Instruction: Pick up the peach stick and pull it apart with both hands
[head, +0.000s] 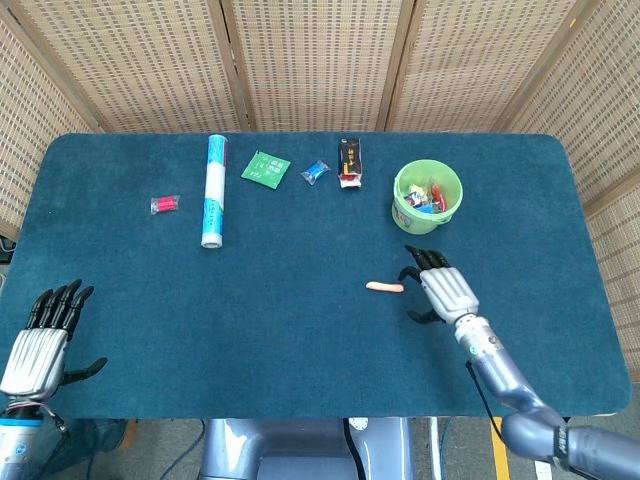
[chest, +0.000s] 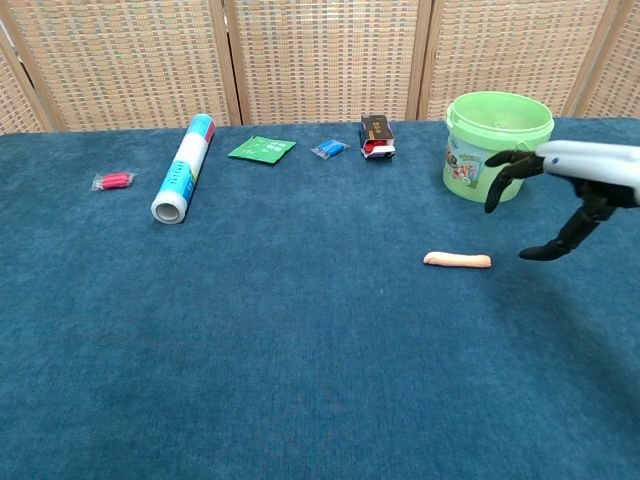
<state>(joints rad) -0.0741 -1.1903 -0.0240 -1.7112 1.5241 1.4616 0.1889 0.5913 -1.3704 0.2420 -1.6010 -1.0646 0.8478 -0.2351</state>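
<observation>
The peach stick (head: 384, 287) (chest: 457, 260) lies flat on the blue table, in front of the green bucket. My right hand (head: 441, 287) (chest: 565, 190) hovers just to the right of the stick, above the table, fingers spread and curved down, holding nothing. It does not touch the stick. At the table's near left corner my left hand (head: 42, 338) stays open with its fingers stretched out; the chest view does not show it.
A green bucket (head: 428, 197) (chest: 497, 146) with small items stands behind the stick. Along the back lie a black box (head: 349, 160), a blue packet (head: 315, 171), a green packet (head: 265, 168), a white-teal roll (head: 213, 190) and a red packet (head: 164, 204).
</observation>
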